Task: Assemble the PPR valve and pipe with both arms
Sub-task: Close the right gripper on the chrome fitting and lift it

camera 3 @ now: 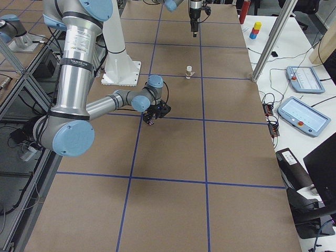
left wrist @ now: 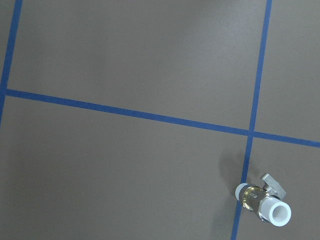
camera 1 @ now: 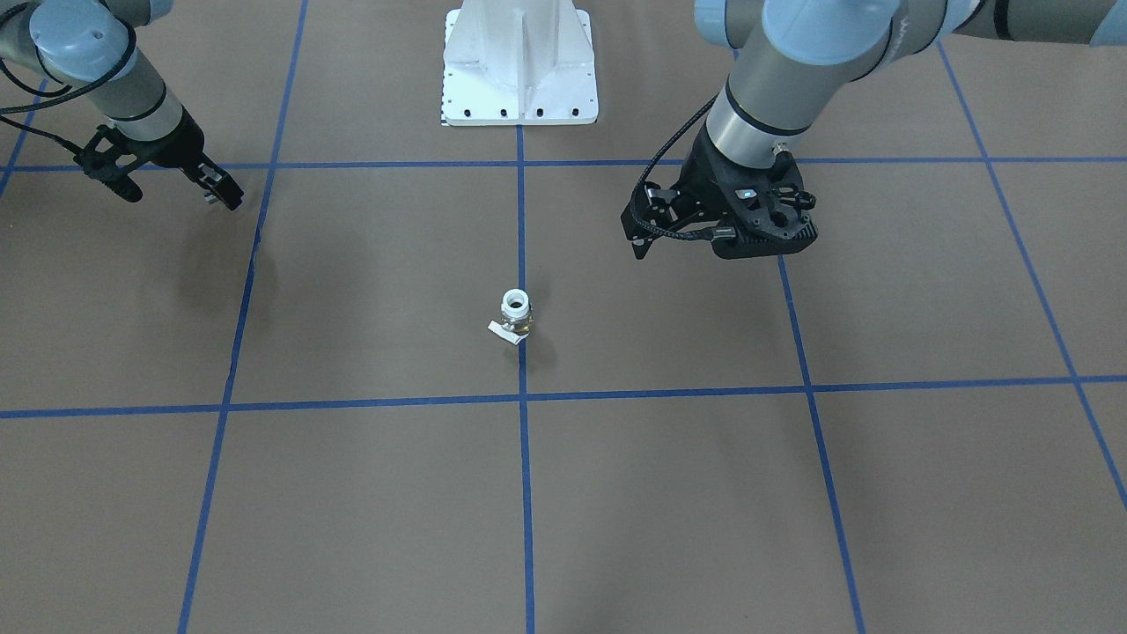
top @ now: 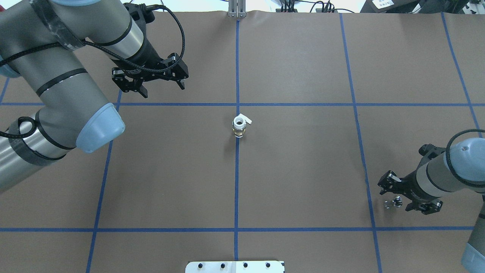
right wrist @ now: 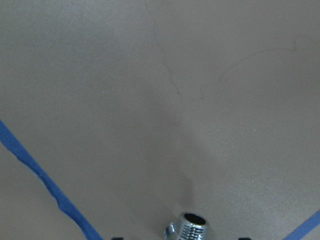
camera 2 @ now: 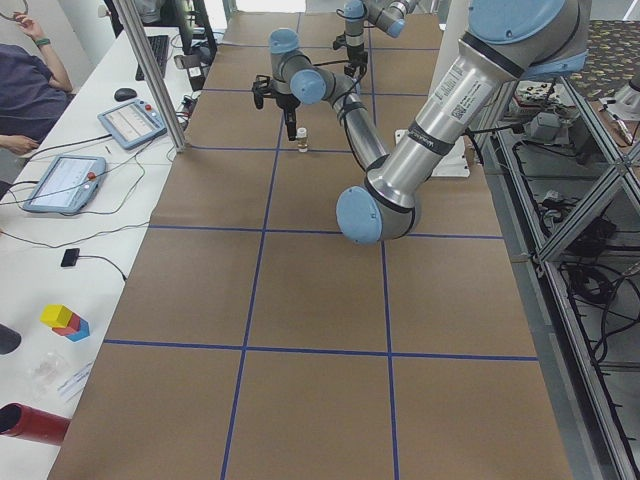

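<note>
**Desk:** Where is the pipe?

**Operator:** I see the pipe [top: 239, 127] standing upright at the middle of the table [top: 303, 170], right on the centre blue tape line [top: 237, 182]. Its white open end points up, the brass nut is below, and a small white tag sticks out at the side. It is well apart from both arms.

**Desk:** And the valve?

**Operator:** The valve [top: 395, 202] is far over on the robot's right side, between the fingers of the right gripper [top: 396, 195], which is low over the paper. On my right wrist camera its threaded chrome mouth shows at the bottom edge, about centred.

**Desk:** Is it clamped?

**Operator:** No. From overhead the jaws stand wide, with a gap on either side of the valve. The part is tiny in every view, so I can't tell whether a finger touches it.

**Desk:** And the left side?

**Operator:** The left gripper [top: 163, 89] hangs above the table beyond the cross line, on the left. Its fingers are spread over bare paper. Its wrist camera shows the pipe low in the right corner.
</note>
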Robot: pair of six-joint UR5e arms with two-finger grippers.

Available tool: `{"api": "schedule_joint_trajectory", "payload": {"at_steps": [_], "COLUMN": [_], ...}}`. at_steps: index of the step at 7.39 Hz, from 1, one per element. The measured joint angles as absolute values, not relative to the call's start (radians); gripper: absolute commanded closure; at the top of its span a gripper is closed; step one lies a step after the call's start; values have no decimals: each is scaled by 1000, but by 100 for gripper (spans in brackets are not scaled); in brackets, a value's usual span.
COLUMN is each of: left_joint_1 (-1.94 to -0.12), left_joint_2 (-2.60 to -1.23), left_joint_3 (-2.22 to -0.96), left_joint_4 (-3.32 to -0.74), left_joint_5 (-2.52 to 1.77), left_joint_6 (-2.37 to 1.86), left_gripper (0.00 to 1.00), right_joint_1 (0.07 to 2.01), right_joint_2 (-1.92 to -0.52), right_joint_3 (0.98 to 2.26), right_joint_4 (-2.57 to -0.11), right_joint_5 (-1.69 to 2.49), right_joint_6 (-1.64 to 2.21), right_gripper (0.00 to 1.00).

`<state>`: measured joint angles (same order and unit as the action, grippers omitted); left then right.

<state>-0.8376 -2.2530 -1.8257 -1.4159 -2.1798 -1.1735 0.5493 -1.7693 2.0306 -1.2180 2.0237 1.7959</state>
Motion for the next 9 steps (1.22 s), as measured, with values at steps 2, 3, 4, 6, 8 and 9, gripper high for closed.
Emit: {"api": "schedule_joint_trajectory", "payload": {"at_steps": [2,3,4,6,8,9], "left_joint_1": [-838,-838,-838,-838,-838,-838], "left_joint_2": [-2252,-2252,-2252,-2253,-2253,-2253], "left_joint_3": [-1826,-1826,-1825,-1825,-1825,-1824], "left_joint_4": [-1416,-1416,-1416,-1416,-1416,-1416], "left_joint_5": [-2180,-2180,-2180,-2180,-2180,-2180], "left_joint_6": [-1173,-1173,-1174,-1173,-1174,-1173], "left_gripper": [0,0,0,0,0,0], "right_joint_1": [549,548,548,543,541,540], "right_joint_2": [-1767,-1766,-1766,-1765,-1764,-1764], "right_joint_3": [2033,2034,2036,2037,2037,2038], "right_joint_4": [-1218,-1218,-1218,-1218,-1218,-1218], "right_joint_5": [2026,2026,2026,2026,2026,2025], "right_joint_6": [1798,1799,1800,1814,1823,1823], "right_gripper": [35,38,40,86,100,100]}}
